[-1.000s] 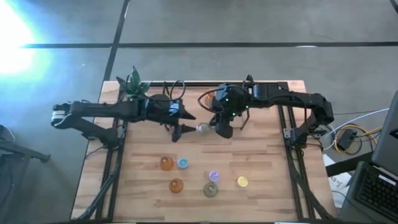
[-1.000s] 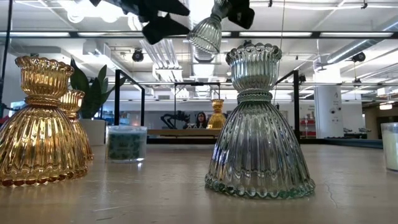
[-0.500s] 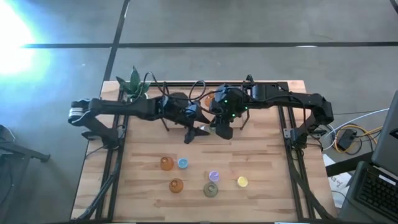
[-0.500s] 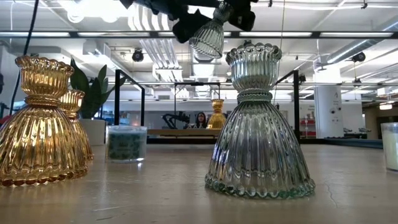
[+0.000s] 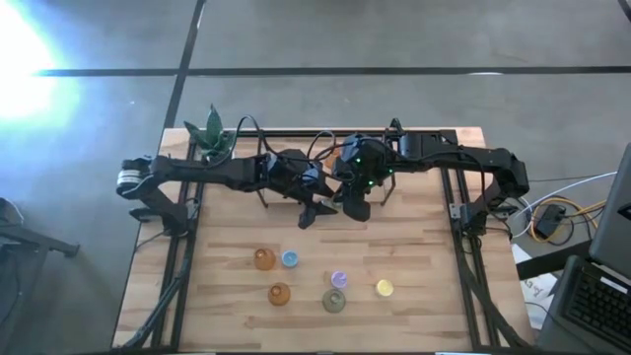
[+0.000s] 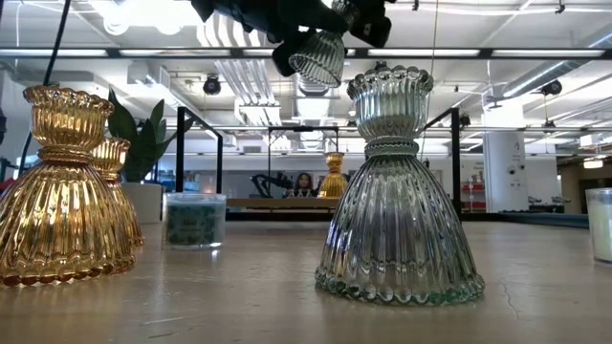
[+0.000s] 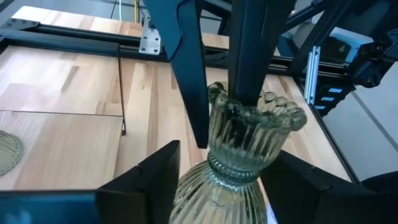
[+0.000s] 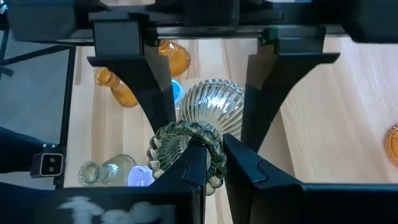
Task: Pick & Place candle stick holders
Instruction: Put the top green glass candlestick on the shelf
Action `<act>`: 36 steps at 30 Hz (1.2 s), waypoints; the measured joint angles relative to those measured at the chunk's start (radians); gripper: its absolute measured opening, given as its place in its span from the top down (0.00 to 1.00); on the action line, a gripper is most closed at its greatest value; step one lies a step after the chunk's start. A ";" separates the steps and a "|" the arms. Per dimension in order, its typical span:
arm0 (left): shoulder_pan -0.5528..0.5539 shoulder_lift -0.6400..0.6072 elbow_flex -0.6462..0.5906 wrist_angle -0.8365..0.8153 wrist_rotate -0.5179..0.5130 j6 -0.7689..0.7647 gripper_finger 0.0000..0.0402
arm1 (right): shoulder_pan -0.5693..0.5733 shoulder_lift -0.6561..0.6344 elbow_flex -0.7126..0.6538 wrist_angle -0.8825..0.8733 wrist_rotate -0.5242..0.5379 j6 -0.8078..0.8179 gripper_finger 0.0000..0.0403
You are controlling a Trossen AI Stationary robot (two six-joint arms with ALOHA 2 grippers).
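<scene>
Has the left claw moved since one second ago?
Yes. In the high view the left claw has travelled toward the right claw, farther from the potted plant, and now straddles the clear candle stick holder held there.

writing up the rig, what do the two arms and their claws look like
Both arms are dark, nearly black, jointed tubes with black cables looping off them. The left claw and right claw have flat, angular black fingers. Small green lights glow on the right arm's wrist.
</scene>
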 joint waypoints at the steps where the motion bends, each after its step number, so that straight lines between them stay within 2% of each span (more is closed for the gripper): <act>1: 0.000 0.000 0.000 0.000 0.000 0.003 0.51 | 0.000 0.000 0.000 0.000 -0.001 0.000 0.94; 7: -0.002 -0.007 0.000 0.010 0.000 0.052 0.66 | -0.001 0.001 0.000 -0.001 -0.015 0.001 0.94; 16: -0.002 -0.010 0.000 0.010 -0.053 0.037 0.67 | -0.001 0.001 0.002 -0.006 -0.004 -0.007 0.94; 18: -0.002 -0.016 0.000 0.009 -0.097 0.027 0.68 | -0.002 0.001 0.014 -0.019 0.027 -0.002 0.91; 22: 0.002 -0.026 0.001 -0.005 -0.200 -0.024 0.69 | -0.001 -0.006 0.044 -0.076 0.177 0.024 0.76; 26: 0.003 -0.033 0.000 -0.032 -0.285 -0.027 0.69 | 0.001 -0.020 0.080 -0.174 0.260 0.023 0.64; 30: 0.002 -0.042 -0.001 -0.041 -0.395 -0.037 0.69 | 0.001 -0.039 0.092 -0.250 0.291 0.039 0.56; 34: 0.001 -0.052 -0.033 -0.002 -0.593 -0.050 0.69 | 0.000 -0.075 0.070 -0.304 0.295 0.068 0.53; 36: 0.001 -0.060 -0.070 0.075 -0.665 -0.063 0.69 | 0.001 -0.088 0.049 -0.311 0.311 0.074 0.53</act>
